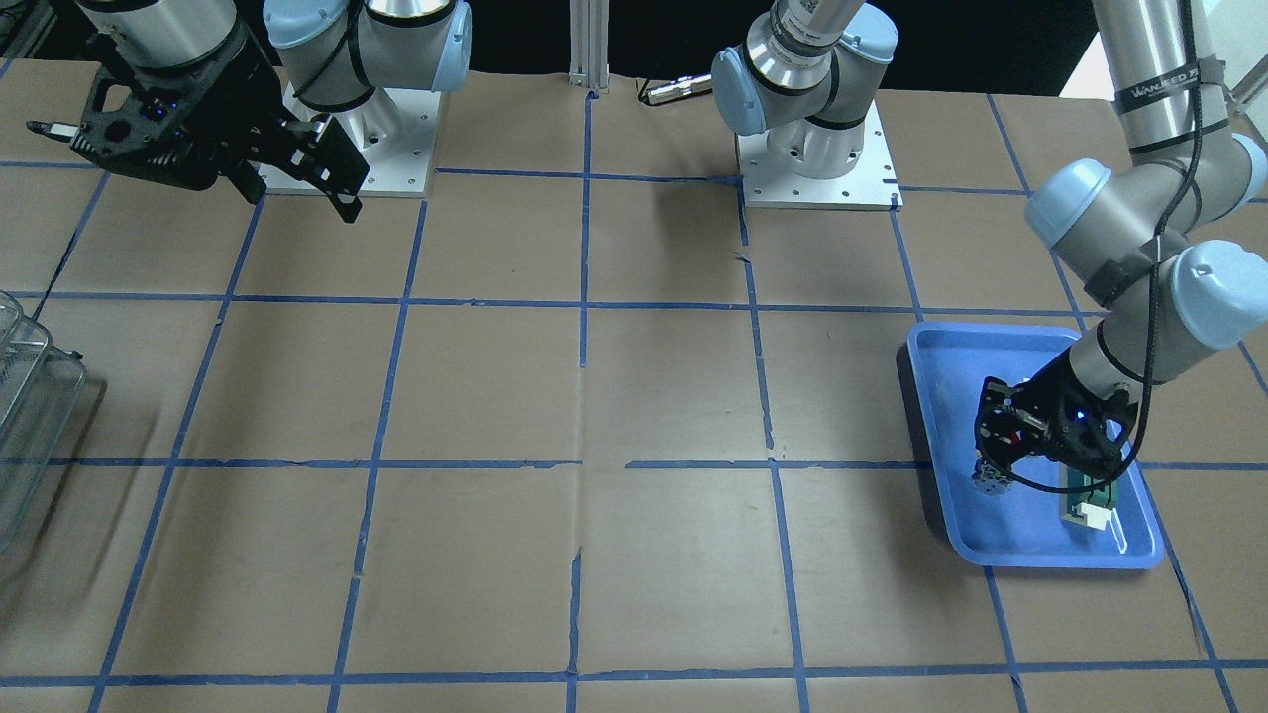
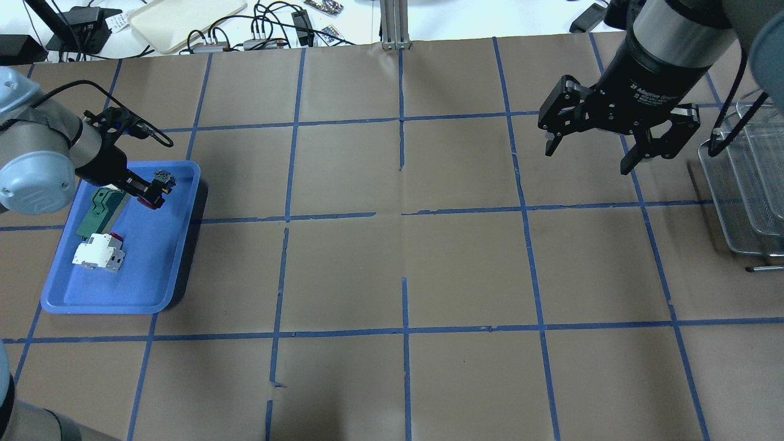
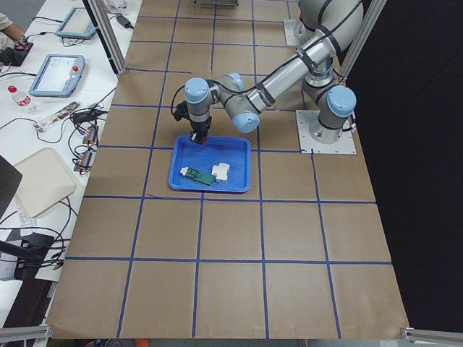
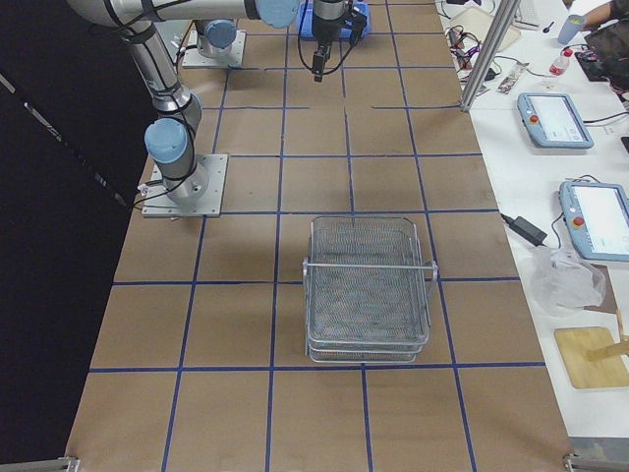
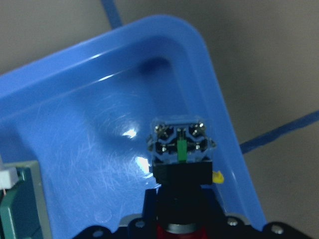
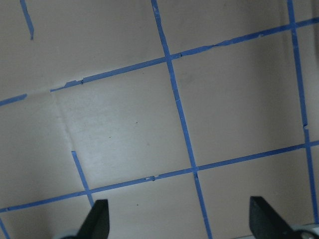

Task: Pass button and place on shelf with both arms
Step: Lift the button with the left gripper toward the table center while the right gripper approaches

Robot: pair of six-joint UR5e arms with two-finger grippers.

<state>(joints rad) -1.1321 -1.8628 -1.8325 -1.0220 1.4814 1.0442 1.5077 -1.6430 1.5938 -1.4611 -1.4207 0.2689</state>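
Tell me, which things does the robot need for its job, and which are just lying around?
Needed:
red-capped black push-button, held in the shut left gripper
open right gripper
silvery wire-mesh shelf

Just lying about:
blue plastic tray
white-and-red breaker block, in the tray
flat green part with a white end, in the tray

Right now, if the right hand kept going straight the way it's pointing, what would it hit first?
Most likely the table itself: the open right hand points down at brown paper and blue tape lines, with nothing between in its wrist view. The shelf lies off to the side.
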